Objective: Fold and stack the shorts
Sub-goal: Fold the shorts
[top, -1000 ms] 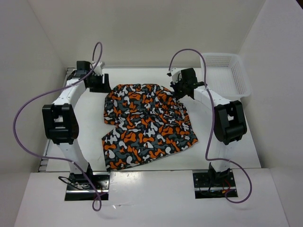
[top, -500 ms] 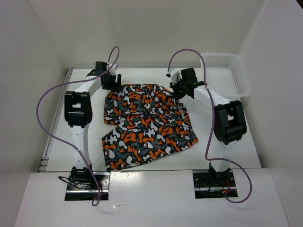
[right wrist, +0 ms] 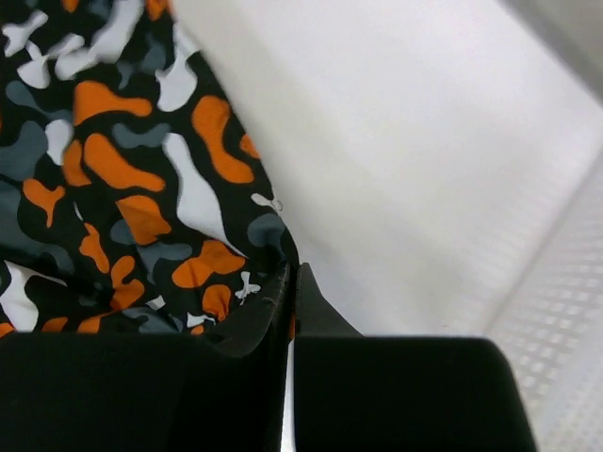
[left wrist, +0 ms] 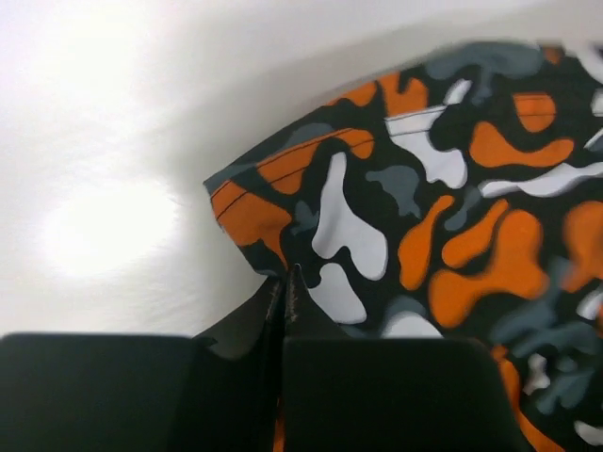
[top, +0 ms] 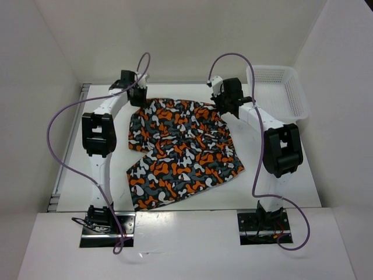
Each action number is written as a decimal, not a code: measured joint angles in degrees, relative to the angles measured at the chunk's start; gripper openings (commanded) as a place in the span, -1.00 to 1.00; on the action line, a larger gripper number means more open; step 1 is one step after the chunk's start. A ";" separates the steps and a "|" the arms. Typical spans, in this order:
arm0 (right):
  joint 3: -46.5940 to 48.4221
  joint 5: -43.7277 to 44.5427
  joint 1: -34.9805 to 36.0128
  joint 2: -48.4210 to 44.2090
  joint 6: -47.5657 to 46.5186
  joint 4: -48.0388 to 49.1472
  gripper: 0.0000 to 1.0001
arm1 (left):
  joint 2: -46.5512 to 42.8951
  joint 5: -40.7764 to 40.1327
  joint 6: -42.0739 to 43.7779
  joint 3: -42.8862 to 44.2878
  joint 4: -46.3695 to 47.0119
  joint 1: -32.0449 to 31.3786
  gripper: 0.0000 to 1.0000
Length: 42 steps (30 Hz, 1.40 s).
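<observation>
1. The table carries the shorts across its middle. They run from the far edge at 12 o'clock down to a loose corner at 7 o'clock.
2. The shorts lie open and rumpled. I judge that no fold is finished and nothing is stacked, so nearly all of the task is left.
3. The mesh basket sits at 2 o'clock, apart from the cloth.
4. My left gripper is clenched on the far corner at 11 o'clock, and my right gripper is clenched on the far corner at 1 o'clock. Both wrist views show cloth pinched between my jaws.
5. 1 second ago my left arm hung out at 10 o'clock with its jaws wide. It has since swung in and bitten down. My right grip has held, and the far hem has drawn taut and shifted towards 12 o'clock.
</observation>
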 measured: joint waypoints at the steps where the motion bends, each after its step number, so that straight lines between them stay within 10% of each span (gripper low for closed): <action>1: 0.48 1.38 0.00 0.00 0.04 0.74 -1.00 | 0.00 -0.81 0.02 2.12 -0.46 0.42 -1.00; 7: 1.57 4.85 0.11 -0.20 -0.76 4.94 -1.00 | -10.27 -4.46 -0.09 4.33 2.84 2.16 -1.00; 23: -5.53 -7.93 0.48 -17.33 -15.91 -12.57 -1.00 | -57.48 -11.89 0.04 -47.78 -2.27 -8.24 -0.97; 29: -13.60 -10.08 1.44 -19.02 -23.19 -19.52 -1.00 | -69.22 -9.68 0.26 -52.98 -9.35 -9.51 0.27; 42: -25.57 -7.04 8.74 -21.00 -26.99 -20.85 -1.00 | -66.34 -3.15 0.04 -57.96 -18.14 -5.97 0.37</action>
